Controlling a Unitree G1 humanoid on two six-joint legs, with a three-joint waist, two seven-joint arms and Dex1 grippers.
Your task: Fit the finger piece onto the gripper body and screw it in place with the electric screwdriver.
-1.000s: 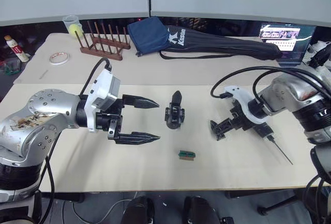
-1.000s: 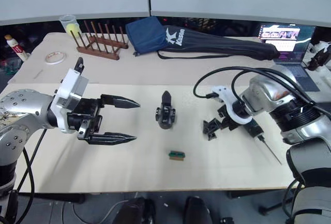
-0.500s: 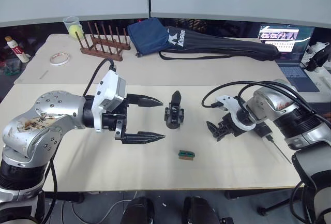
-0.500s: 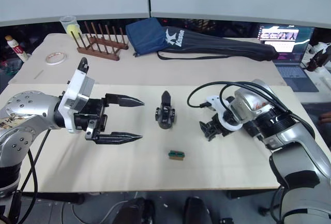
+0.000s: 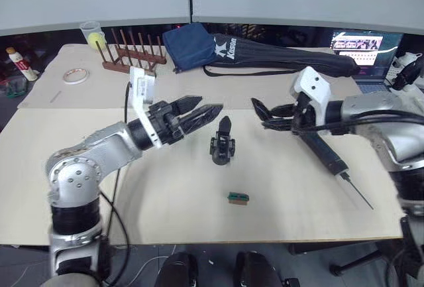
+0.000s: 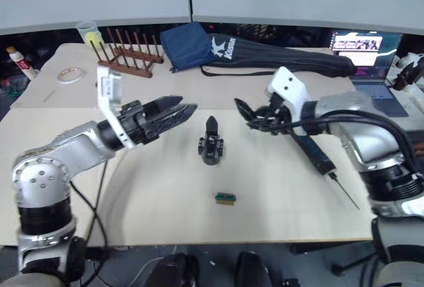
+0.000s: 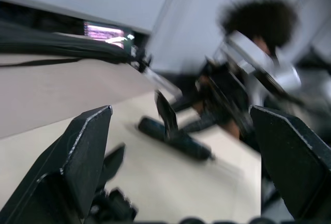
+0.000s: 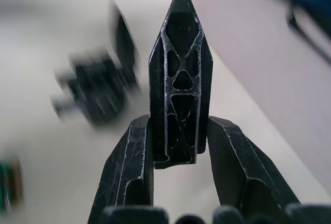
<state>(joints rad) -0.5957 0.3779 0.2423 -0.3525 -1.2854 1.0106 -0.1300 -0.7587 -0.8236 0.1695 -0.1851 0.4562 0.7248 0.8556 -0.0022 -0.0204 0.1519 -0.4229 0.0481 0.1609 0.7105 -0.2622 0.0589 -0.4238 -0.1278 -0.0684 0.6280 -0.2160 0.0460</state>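
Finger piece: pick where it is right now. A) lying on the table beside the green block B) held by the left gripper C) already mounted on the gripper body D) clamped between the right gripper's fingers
D: the right wrist view shows the finger piece pinched upright between the right gripper's two fingers, clear of the gripper body on the table.

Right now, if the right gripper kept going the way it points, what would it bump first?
Probably the left gripper, which points back at it across the table. The right gripper, shut on the finger piece, looks raised above the gripper body, though depth is unclear.
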